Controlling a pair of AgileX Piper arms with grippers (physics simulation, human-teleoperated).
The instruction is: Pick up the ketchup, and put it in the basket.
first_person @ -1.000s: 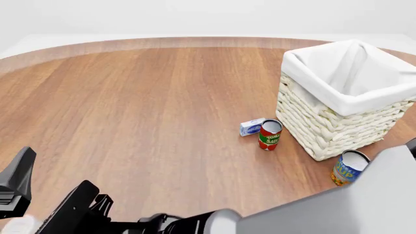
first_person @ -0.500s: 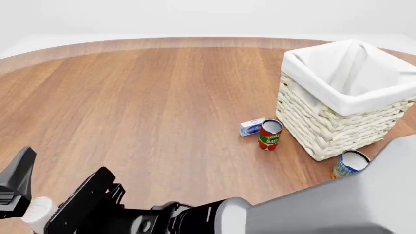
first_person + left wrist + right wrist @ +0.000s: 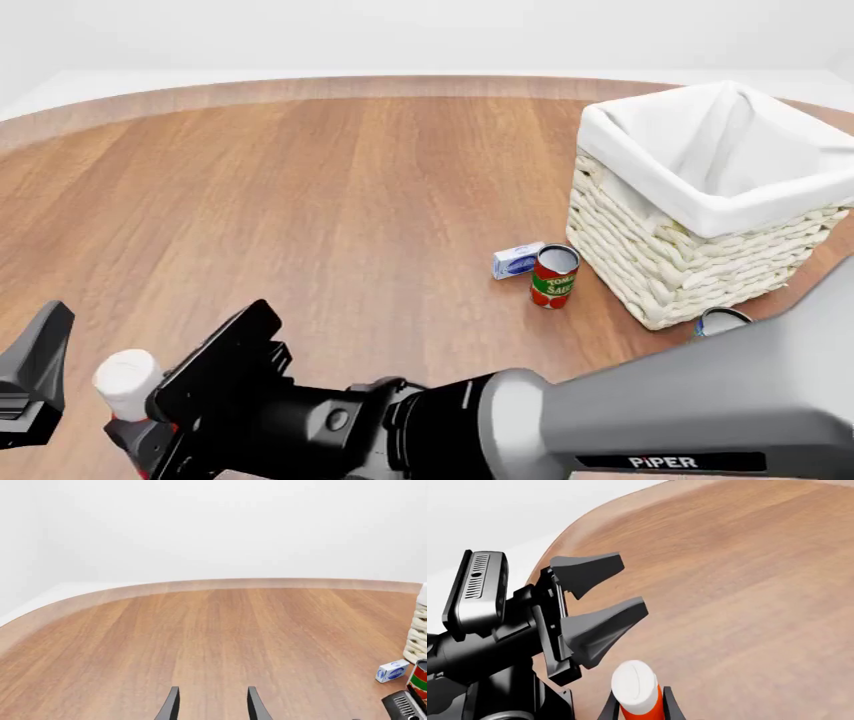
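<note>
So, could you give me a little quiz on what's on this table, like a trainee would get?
1. True or false: the ketchup is already inside the basket.
2. What lies right beside the tomato sauce can? A) a small white-blue box B) a spoon C) a plate
3. Fill in: the ____ arm's jaws grip the ketchup.
Key: 1 false; 2 A; 3 right.

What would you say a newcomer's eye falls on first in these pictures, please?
Probably the right arm sweeping across the near edge of the front view, its end effector shut on the ketchup at the near left. Next, the cream basket at the far right, with the tomato sauce can just left of it.
</note>
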